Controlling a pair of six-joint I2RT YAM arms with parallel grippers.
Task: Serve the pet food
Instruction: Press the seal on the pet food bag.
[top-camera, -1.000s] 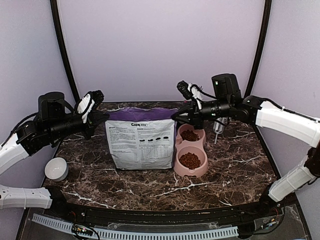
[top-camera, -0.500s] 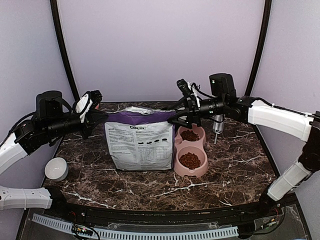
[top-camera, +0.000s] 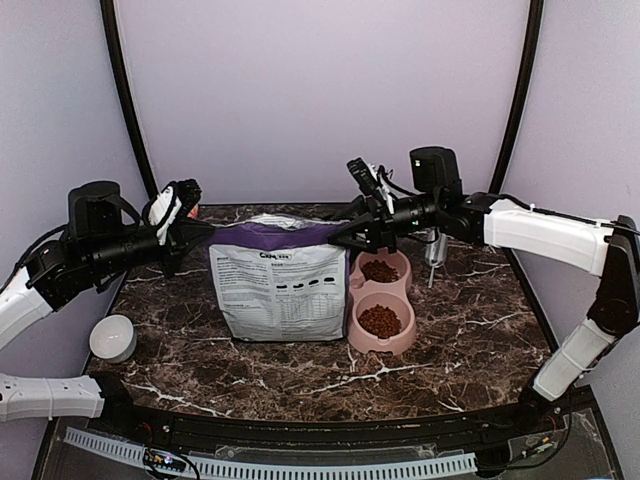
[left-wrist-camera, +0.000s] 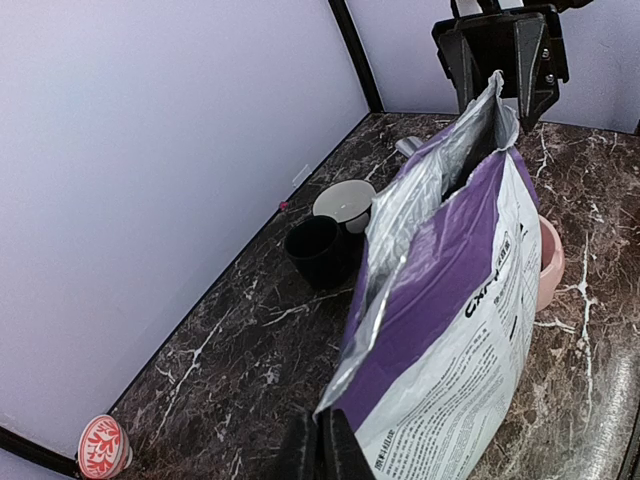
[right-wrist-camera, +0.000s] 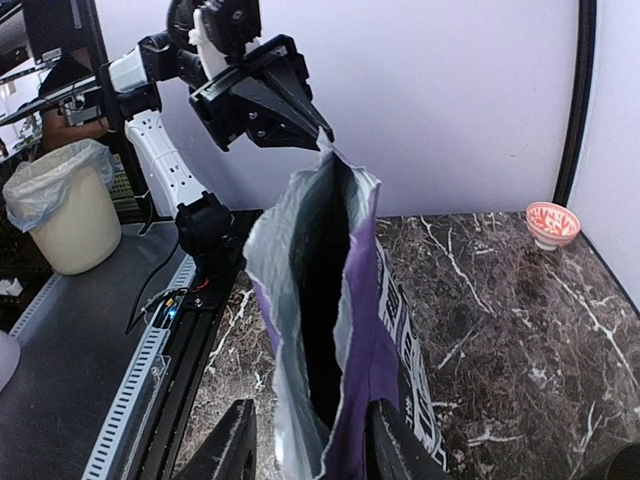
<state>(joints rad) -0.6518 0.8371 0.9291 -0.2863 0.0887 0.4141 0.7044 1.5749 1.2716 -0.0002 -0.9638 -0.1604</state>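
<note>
Standing upright in the middle of a dark marble table (top-camera: 450, 340) is a purple and grey printed bag (top-camera: 282, 290), its top torn open and gaping so the silver lining shows. Two robot arms reach in from either side and meet the bag at its upper corners.

On the left, the left gripper (top-camera: 207, 236) has its fingers pressed together on the bag's top left corner, pinching the foil edge. On the right, the right gripper (top-camera: 340, 233) sits at the top right corner with its fingers spread, one on each side of the open mouth. From its own wrist camera the bag's edge rises between the two fingers; I cannot tell whether either finger presses on the foil.

The pet food (top-camera: 380, 320), small reddish-brown kibble, lies in a pink double bowl (top-camera: 352, 338) just to the right of the bag. Both compartments hold a heap, one nearer the arms and one behind it. The bowl's left side sits close against the bag.

A small white bowl (top-camera: 112, 338) rests near the table's left edge, well apart from the bag. Behind the bag, toward the back wall, a black cup (left-wrist-camera: 320, 250) and a white cup (left-wrist-camera: 345, 200) stand side by side. A little red patterned dish (left-wrist-camera: 103, 445) sits in the far left corner.
</note>
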